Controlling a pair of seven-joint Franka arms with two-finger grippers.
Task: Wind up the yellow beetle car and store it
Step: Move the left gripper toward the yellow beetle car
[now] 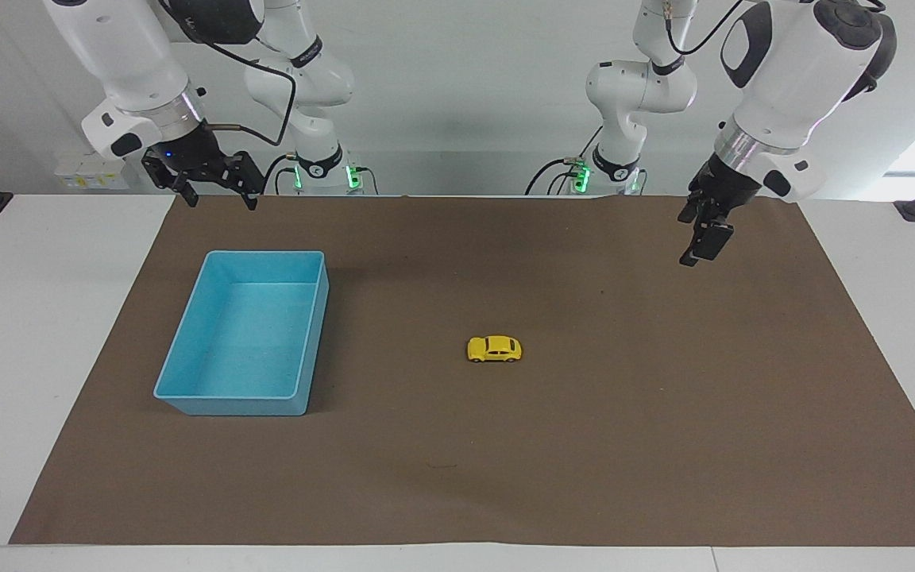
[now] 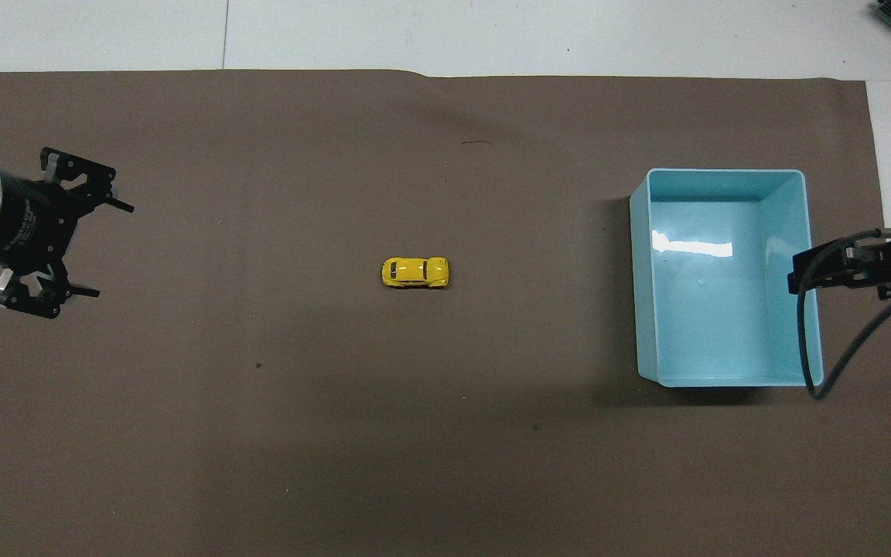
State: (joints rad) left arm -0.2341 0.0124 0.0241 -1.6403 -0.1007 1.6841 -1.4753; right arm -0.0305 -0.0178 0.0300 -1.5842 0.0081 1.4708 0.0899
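Note:
The yellow beetle car (image 1: 494, 349) (image 2: 414, 272) stands on its wheels near the middle of the brown mat, with nothing touching it. My left gripper (image 1: 696, 248) (image 2: 114, 251) hangs open and empty above the mat toward the left arm's end, well apart from the car, its fingers pointing down at the mat. My right gripper (image 1: 221, 203) is open and empty, raised above the mat's edge by the robots, close to the blue bin's (image 1: 267, 255) (image 2: 724, 172) nearer end. That arm waits.
The empty blue bin sits on the mat toward the right arm's end. The brown mat (image 1: 664, 445) covers most of the white table (image 1: 44, 318). A black cable (image 2: 840, 348) hangs from the right arm over the bin's rim.

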